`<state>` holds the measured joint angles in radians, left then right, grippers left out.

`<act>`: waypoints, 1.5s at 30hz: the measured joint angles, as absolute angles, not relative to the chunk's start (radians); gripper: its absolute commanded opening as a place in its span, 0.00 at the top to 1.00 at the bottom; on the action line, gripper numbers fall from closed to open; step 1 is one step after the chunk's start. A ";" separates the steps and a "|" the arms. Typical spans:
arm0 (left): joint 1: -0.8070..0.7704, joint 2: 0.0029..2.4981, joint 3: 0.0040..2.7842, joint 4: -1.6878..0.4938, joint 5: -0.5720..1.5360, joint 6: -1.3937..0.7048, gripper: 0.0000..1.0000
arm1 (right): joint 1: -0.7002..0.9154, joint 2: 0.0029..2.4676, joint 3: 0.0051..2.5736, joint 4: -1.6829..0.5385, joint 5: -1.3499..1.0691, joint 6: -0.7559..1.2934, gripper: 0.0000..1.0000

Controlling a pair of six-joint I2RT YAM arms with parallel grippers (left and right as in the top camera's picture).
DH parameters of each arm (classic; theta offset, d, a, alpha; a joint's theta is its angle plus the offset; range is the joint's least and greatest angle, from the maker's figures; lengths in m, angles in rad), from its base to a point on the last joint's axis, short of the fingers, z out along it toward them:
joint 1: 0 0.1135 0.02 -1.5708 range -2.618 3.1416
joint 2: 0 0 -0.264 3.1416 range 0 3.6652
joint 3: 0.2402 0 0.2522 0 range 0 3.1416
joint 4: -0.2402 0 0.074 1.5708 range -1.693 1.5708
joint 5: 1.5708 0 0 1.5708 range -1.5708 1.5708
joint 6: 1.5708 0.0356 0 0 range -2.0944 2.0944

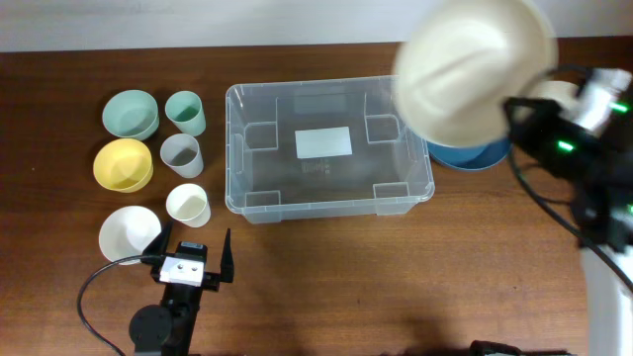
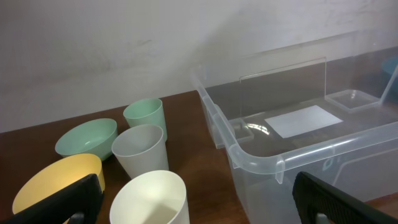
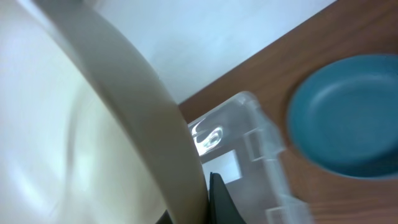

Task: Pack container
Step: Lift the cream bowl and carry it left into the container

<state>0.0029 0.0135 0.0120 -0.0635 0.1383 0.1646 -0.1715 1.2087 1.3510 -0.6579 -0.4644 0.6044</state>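
1 wooden table point(image 1: 396, 287) (white wall point(image 1: 198, 20) behind) bears the container point(image 1: 326, 83).

No text, brand, number or sign can be read anywhere; the white label point(image 1: 323, 143) on the container point(image 1: 326, 206) base, mid-frame, looks blank.

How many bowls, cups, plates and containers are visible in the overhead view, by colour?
Bowls: 3: green bowl, yellow bowl, white bowl
Cups: 3: green cup, grey cup, cream cup
Plates: 3: 2 cream plates, blue plate
Container: 1
Total: 10
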 measured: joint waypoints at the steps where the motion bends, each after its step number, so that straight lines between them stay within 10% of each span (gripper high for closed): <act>1: 0.002 0.014 0.012 -0.064 0.138 0.165 0.01 | -0.124 1.234 1.351 -0.636 -0.445 0.614 0.96; 15: 0.002 0.013 0.012 -0.064 0.138 0.165 0.01 | 0.277 1.641 1.351 -0.400 -0.339 0.709 0.96; 45: 0.003 0.013 0.012 -0.064 0.138 0.165 0.01 | 0.361 1.853 1.351 -0.390 -0.269 0.786 0.96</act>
<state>0.0029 0.0128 0.0120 -0.0635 0.1383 0.1646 0.3607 1.8534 1.3510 -0.3904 -0.2687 0.7860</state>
